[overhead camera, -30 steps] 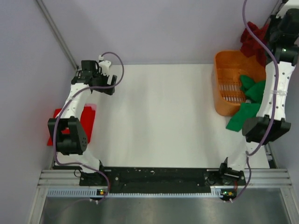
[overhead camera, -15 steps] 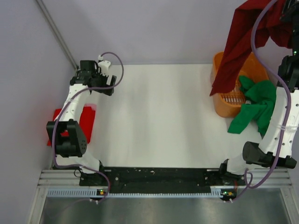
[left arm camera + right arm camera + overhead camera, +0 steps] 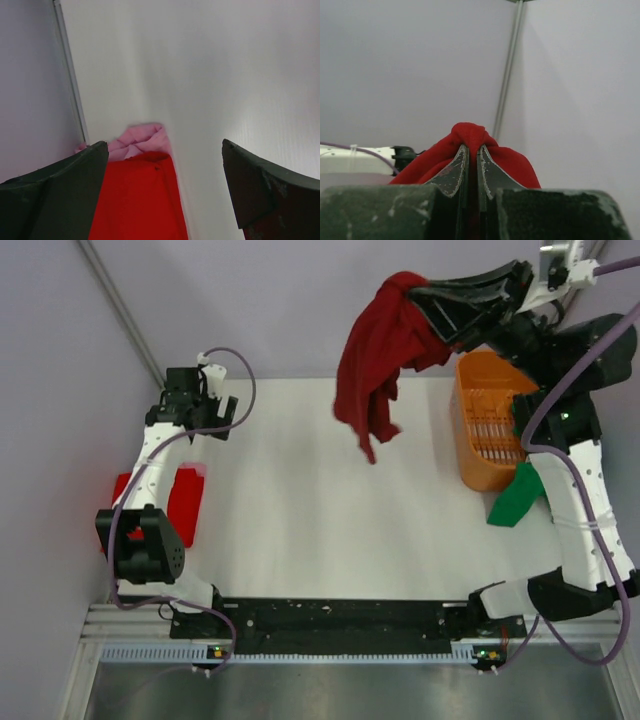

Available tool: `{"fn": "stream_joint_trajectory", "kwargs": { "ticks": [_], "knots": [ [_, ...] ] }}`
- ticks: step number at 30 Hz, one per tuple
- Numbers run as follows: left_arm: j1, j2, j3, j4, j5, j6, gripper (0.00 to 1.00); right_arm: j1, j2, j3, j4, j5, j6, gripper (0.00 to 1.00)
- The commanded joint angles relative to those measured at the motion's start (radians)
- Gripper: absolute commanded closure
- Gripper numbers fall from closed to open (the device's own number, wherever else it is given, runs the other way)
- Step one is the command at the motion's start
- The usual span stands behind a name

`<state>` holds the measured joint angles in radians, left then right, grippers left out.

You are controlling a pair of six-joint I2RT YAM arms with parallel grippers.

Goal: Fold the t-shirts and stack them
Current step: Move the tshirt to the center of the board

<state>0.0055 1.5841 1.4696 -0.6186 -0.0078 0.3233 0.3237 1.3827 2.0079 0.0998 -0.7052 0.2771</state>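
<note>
While your right pincer (image 3: pixel 418 292) is clamped on the dark maroon t-shirt (image 3: pixel 375 360), the cloth hangs high above the table (image 3: pixel 300 500). Your left pincer (image 3: pixel 164 145) is spread apart over bare table beyond the bright red t-shirt (image 3: pixel 135 200) at the left edge. The green t-shirt (image 3: pixel 517 498) lies partly in the orange basket (image 3: pixel 480 430).

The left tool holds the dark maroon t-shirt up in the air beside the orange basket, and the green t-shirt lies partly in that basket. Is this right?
Not quite. The right tool holds the dark maroon t-shirt up in the air beside the orange basket, as the top external view shows. The green t-shirt does lie partly in that basket.
</note>
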Motion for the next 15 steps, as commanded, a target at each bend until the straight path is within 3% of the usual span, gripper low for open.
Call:
{"fn": "stream_joint_trajectory", "kwargs": {
  "ticks": [1, 6, 9, 10, 11, 12, 15],
  "knots": [
    [-0.001, -0.061, -0.005, 0.092, -0.153, 0.010, 0.01, 0.077, -0.007, -0.150, 0.176, -0.010, 0.137, 1.00],
    [-0.001, -0.058, -0.011, 0.131, -0.238, 0.052, 0.01, 0.078, 0.007, -0.441, 0.111, 0.206, 0.171, 1.00],
    [-0.002, -0.038, -0.014, 0.137, -0.259, 0.069, 0.01, 0.080, 0.097, -0.558, -0.003, 0.295, 0.203, 1.00],
    [-0.001, -0.032, -0.014, 0.131, -0.255, 0.074, 0.01, 0.078, 0.146, -0.566, -0.065, 0.335, 0.195, 0.92],
    [0.001, -0.026, -0.014, 0.122, -0.227, 0.080, 0.01, 0.078, 0.207, -0.551, -0.163, 0.372, 0.176, 0.77],
    [-0.001, -0.023, -0.017, 0.109, -0.201, 0.092, 0.01, 0.077, 0.261, -0.516, -0.251, 0.435, 0.128, 0.56],
    [-0.058, -0.032, -0.040, 0.057, -0.117, 0.138, 0.01, 0.054, 0.436, -0.385, -0.483, 0.611, 0.018, 0.37]
  ]
}}
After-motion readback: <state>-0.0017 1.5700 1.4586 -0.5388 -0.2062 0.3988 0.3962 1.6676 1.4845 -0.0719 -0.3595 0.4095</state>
